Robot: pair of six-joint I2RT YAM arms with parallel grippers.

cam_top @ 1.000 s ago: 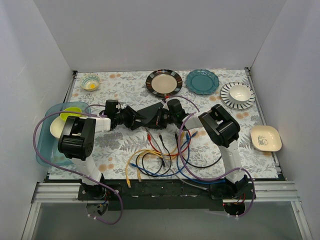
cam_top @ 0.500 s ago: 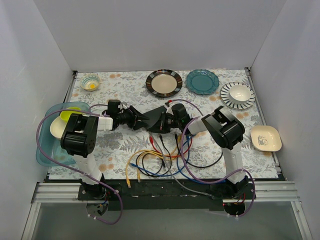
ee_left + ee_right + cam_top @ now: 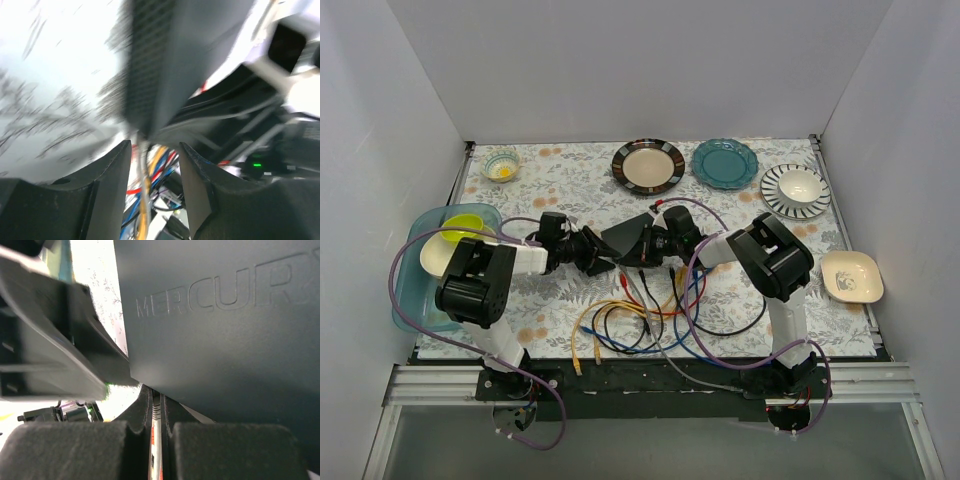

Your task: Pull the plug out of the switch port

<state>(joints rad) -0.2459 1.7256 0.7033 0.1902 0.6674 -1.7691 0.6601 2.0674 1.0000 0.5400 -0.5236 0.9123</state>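
switch [image 3: 632, 238] now tipped up on edge at centre, between the arms. left gripper [image 3: 155, 170] has moved in, fingers apart; right gripper [image 3: 156, 440] nearly closed, grip unclear. pull judged still ahead.

embossed "MERCUR", rest cut off, on top of blk switch [image 3: 225, 350]

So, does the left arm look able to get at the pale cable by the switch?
Probably yes: the left gripper is open at the edge of the switch, and the pale cable runs between its fingers with nothing blocking. Blur hides the plug.
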